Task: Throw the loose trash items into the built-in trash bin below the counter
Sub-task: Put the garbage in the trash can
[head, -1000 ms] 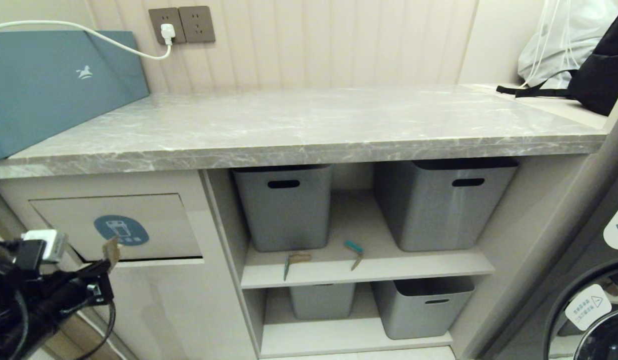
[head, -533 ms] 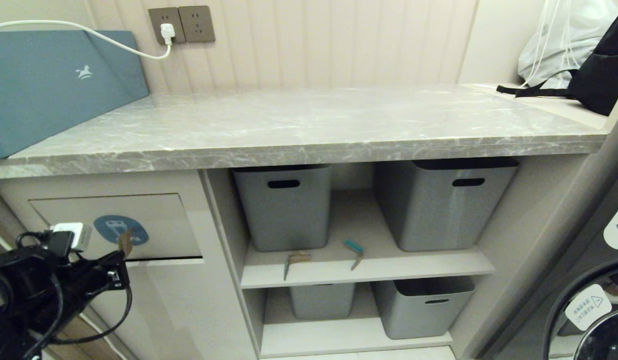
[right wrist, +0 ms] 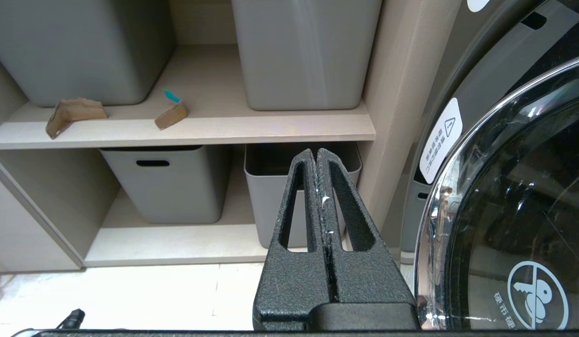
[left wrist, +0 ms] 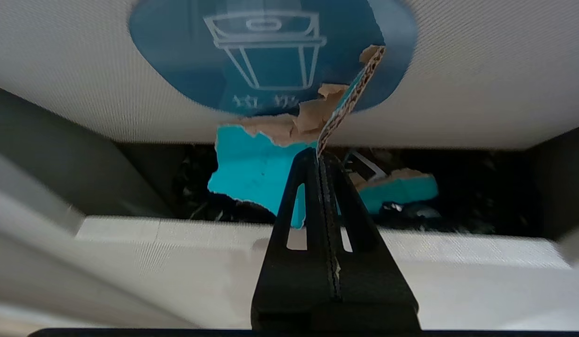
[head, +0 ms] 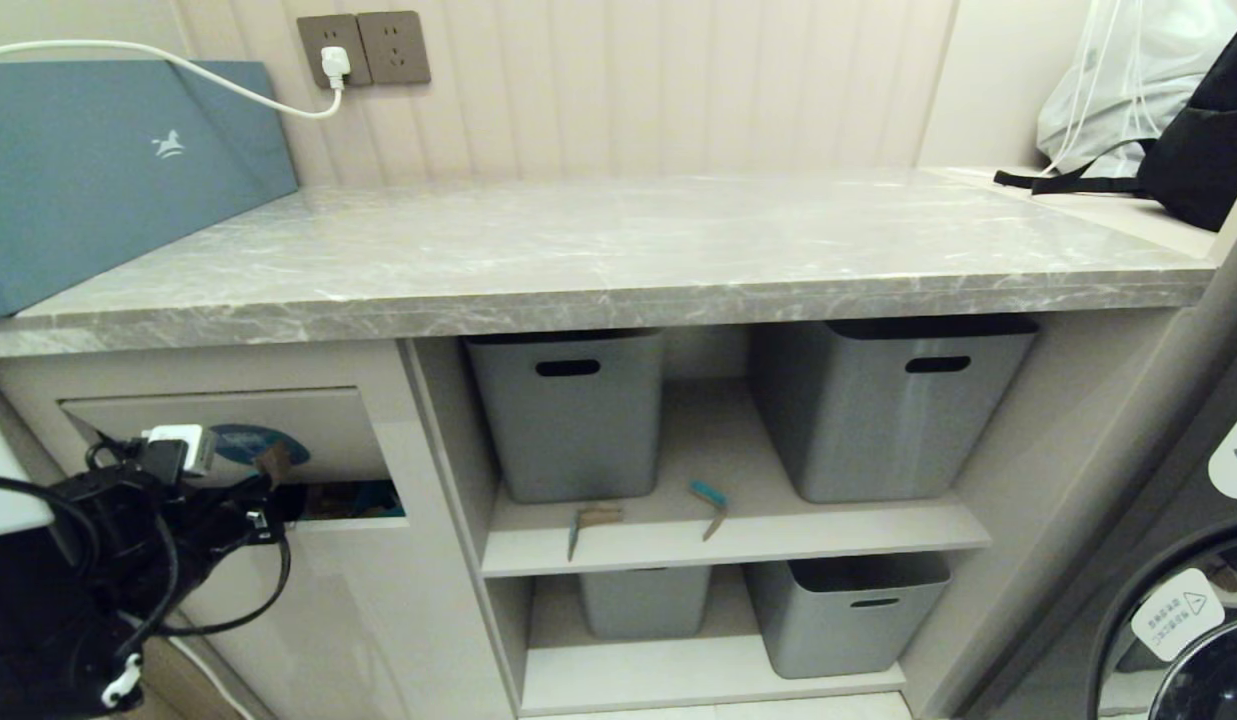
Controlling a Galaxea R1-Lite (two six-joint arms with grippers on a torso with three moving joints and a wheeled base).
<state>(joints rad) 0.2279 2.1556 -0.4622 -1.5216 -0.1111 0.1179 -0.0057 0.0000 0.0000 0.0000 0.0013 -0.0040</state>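
1. Since the earlier frame you had carried the cardboard scrap (left wrist: 350, 96) forward and slightly down until it pressed the flap (head: 218, 425) of the built-in trash bin (head: 278, 600) inward, opening a dark gap along its lower edge.
2. Your left gripper (left wrist: 321, 157) was clenched on that scrap, whose long axis ran straight out past the fingertips and touched the blue sticker (left wrist: 270, 51).
3. Just beyond and below the fingertips lay the opening, with teal-faced trash (left wrist: 252, 173) already inside; judged from this, the drop wanted the tips pushed further in before you let go.
4. To the right, two more strips, the left strip (head: 593, 520) and the right strip (head: 711, 505), lay on the upper shelf (head: 738, 540) near the grey tubs (head: 573, 415), well apart from the bin under the counter (head: 598, 300).
5. Your right gripper (right wrist: 321, 157) hung idle, pressed shut on nothing, low beside the washer door (right wrist: 514, 210), and was the nearer arm to those strips.
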